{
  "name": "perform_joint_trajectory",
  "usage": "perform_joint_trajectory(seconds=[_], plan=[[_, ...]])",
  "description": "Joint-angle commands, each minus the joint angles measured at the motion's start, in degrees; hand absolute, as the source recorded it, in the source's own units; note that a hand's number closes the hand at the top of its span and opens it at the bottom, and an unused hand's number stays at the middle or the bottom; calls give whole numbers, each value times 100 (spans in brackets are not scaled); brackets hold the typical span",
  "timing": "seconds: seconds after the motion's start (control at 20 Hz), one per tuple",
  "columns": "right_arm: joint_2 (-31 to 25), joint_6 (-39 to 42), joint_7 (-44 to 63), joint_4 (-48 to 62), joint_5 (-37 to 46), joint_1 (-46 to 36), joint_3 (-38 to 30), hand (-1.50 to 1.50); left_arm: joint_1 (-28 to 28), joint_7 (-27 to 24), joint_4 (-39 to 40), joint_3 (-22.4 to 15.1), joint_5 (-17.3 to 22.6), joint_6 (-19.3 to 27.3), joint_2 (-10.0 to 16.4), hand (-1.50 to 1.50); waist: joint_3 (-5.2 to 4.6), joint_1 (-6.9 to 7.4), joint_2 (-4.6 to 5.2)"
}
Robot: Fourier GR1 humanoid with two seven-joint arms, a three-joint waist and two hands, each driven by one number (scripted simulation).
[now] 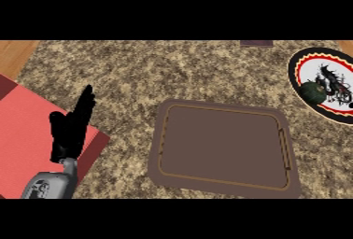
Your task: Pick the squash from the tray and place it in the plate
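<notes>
Squash on plate, axis unclear

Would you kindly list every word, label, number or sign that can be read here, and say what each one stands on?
No text can be read anywhere.
plate: a zigzag rim and a dark drawing with red marks, but no letters can be made out.
tray, squash, red mat, left hand: no markings.
</notes>
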Motion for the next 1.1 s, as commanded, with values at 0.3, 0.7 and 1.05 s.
perform_joint_trajectory(seconds=[0.3, 0.7, 1.05], plan=[[-184, 1125, -249, 80, -516, 309, -473, -150, 377, -188, 308, -100, 12, -153, -108, 0, -49, 37, 69], [-32, 1217, -418, -193, -602, 512, -507, -150, 264, 87, 218, -124, -14, -42, -267, 0, -42, 52, 67], [73, 616, -421, -273, -521, 808, -438, -150, 177, 127, 216, -85, 58, -204, -233, 0, -34, 104, 102]])
